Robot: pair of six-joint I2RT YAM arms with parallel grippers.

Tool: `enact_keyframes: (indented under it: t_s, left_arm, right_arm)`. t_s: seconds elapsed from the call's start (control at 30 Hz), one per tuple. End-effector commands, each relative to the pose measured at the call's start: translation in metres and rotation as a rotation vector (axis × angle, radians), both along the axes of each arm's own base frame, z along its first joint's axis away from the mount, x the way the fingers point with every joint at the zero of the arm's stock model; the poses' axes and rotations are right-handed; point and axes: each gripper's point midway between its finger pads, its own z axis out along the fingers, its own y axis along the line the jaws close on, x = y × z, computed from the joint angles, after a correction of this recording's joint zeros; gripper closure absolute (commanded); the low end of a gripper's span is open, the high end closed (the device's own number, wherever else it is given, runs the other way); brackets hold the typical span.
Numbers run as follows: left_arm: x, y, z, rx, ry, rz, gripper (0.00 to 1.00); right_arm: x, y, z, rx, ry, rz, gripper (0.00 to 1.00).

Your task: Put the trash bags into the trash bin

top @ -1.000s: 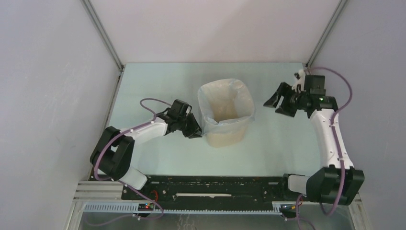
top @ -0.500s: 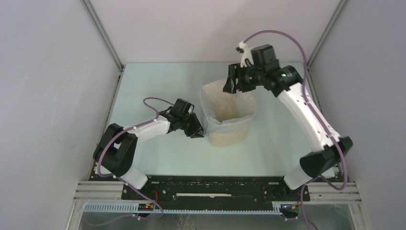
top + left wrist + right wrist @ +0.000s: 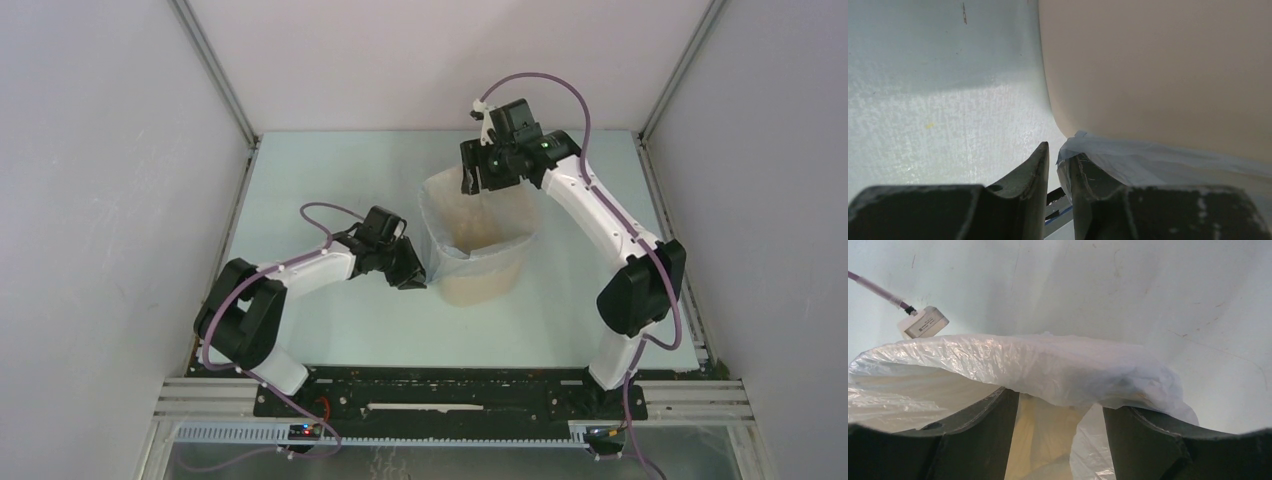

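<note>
Standing at mid-counter (image 3: 320,320): one beige trash bin (image 3: 482,288), upright, lined with one pale-blue translucent trash bag (image 3: 430,225), its crinkled film turned out over the rim and hanging partway down the outer wall. Left gripper (image 3: 408,274): low at the bin's near-left corner, jaws slightly open, the bag's hanging hem draped over the right finger, just off the beige wall. Right gripper (image 3: 477,180): over the far rim, pointing down, jaws spread wide with both fingers inside the bag under its folded edge, the film bulging between them; whether they touch it cannot be told. Obstructions: the right arm's forearm passes just beside the bin's far-right corner in the overhead view; the bag's bulge hides most of the bin's mouth from the right wrist view. Surroundings: white enclosure walls (image 3: 120,150) on three sides, aluminium corner posts (image 3: 215,70), a black rail (image 3: 450,395) along the near edge, purple cables (image 3: 320,210) looping from both arms, a small white box (image 3: 923,323) on one cable beyond the bag.
</note>
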Motion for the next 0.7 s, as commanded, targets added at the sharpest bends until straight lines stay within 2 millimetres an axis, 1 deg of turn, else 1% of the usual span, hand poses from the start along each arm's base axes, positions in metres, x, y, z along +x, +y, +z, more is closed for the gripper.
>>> enact_keyframes:
  t_s: [0.0,0.1,0.17,0.23,0.3,0.4,0.53,0.57,0.67]
  left_arm:
    - [0.004,-0.006,0.019,-0.008,-0.067,-0.036,0.74]
    - [0.004,-0.007,0.017,-0.01,-0.067,-0.039,0.74]
    - [0.005,-0.007,0.016,-0.011,-0.068,-0.039,0.74]
    - [0.006,-0.009,0.016,-0.016,-0.07,-0.04,0.73]
    - [0.008,-0.01,0.015,-0.019,-0.07,-0.039,0.73]
    - [0.008,-0.012,0.013,-0.024,-0.065,-0.042,0.74]
    - [0.01,-0.013,0.015,-0.026,-0.071,-0.041,0.74]
    - [0.011,-0.013,0.016,-0.027,-0.071,-0.041,0.74]
    - [0.013,-0.015,0.019,-0.027,-0.074,-0.044,0.74]
  right_arm:
    - [0.0,-0.002,0.031,-0.01,-0.105,-0.022,0.29]
    - [-0.025,-0.005,0.025,-0.052,-0.077,-0.008,0.29]
    - [-0.042,-0.004,0.022,-0.061,-0.086,0.011,0.29]
    - [-0.052,-0.005,0.016,-0.075,-0.098,0.008,0.28]
    - [-0.058,-0.002,0.002,-0.075,-0.088,0.021,0.3]
    - [-0.058,0.0,-0.029,-0.099,-0.037,0.018,0.33]
    - [-0.043,0.005,-0.058,-0.145,-0.011,0.008,0.38]
    - [-0.04,0.003,-0.064,-0.164,-0.004,-0.004,0.4]
    - [-0.031,-0.008,-0.079,-0.232,-0.015,-0.055,0.41]
